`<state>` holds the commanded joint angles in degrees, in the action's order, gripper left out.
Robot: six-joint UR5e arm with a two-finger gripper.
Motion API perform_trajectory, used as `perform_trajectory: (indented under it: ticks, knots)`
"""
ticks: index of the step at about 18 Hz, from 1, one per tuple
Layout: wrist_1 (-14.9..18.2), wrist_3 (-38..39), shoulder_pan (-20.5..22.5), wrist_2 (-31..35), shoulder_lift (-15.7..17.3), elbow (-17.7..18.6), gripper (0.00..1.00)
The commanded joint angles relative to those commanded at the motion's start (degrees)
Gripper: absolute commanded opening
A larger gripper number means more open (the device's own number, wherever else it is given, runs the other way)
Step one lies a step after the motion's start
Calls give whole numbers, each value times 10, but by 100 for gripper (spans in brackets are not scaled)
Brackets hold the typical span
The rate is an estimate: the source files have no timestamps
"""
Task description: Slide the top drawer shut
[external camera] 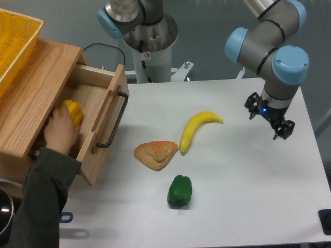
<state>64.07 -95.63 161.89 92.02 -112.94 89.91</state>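
Standing pulled out from its wooden cabinet [36, 88] at the left of the frame, the top drawer [101, 116] shows its flat front angled toward the worktop [232, 191], with the long black bar handle [114, 120] running down its face. Inside the drawer a person's hand [61, 133] rests on a yellow pepper [72, 111], the dark sleeve reaching in from the lower left corner. A yellow basket [15, 39] sits on top of the cabinet. Well apart, at the right of the frame, the robot hand [269, 116] hangs above the worktop with its fingers spread and nothing between them. Mid-frame lie a banana [199, 129], a pastry [155, 153] just beside its lower end, and a green pepper [180, 191] below them.
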Motion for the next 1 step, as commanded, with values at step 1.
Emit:
perform_trajectory:
  ticks: [1]
  knots:
    - [0,2,0,-1,0,0,100]
